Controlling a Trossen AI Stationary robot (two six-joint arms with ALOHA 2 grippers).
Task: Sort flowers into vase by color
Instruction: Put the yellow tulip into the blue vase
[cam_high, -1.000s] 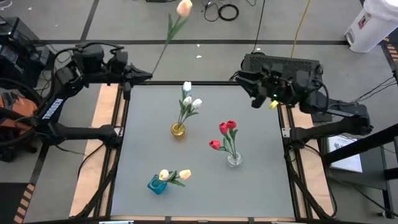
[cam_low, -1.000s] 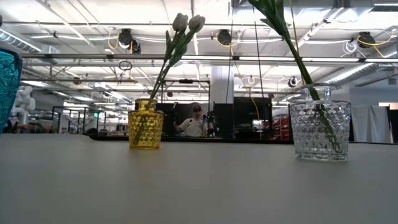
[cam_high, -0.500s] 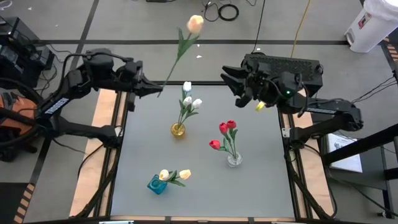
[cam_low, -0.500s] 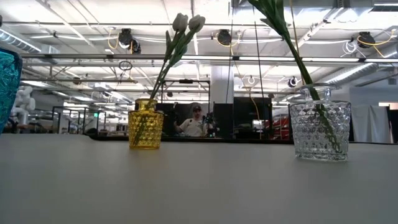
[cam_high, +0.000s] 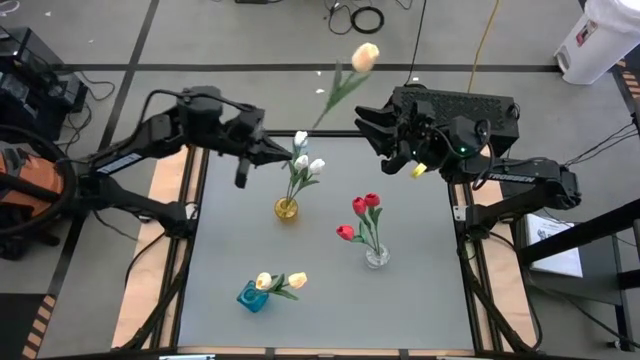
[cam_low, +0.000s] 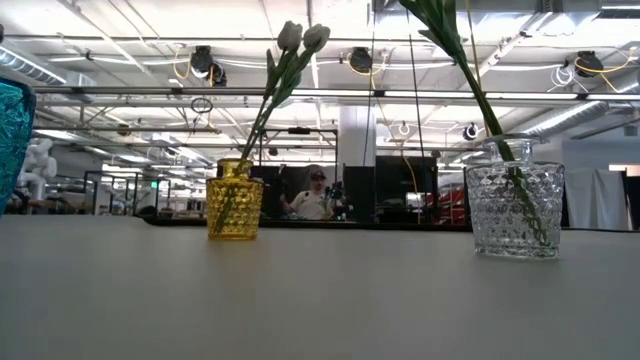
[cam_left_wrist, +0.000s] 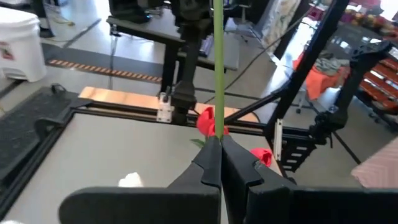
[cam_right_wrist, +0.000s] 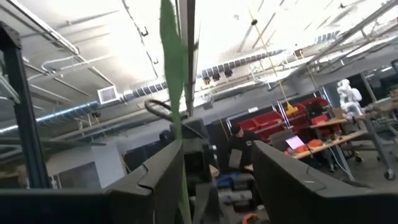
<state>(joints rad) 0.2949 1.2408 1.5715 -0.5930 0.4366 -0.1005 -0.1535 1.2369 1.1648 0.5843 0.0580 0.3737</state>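
Upper centre of the high view: my left gripper (cam_high: 278, 152) is clenched on a pale yellow tulip's (cam_high: 365, 56) stem.
My right gripper (cam_high: 372, 130) is partly open, holding nothing.

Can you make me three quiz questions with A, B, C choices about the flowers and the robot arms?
1. Where is the yellow vase?
A. Near the table's far middle
B. On the floor
C. In the right gripper

2. How many red flowers stand in the clear vase?
A. One
B. Three
C. Six

3. What is the left gripper doing?
A. Resting open on the table
B. Holding a pale yellow tulip by its stem
C. Lifting the blue vase

Answers: 1 A, it stands on the table holding white flowers. 2 B, the high view shows three red heads. 3 B, its fingers are shut on the green stem.
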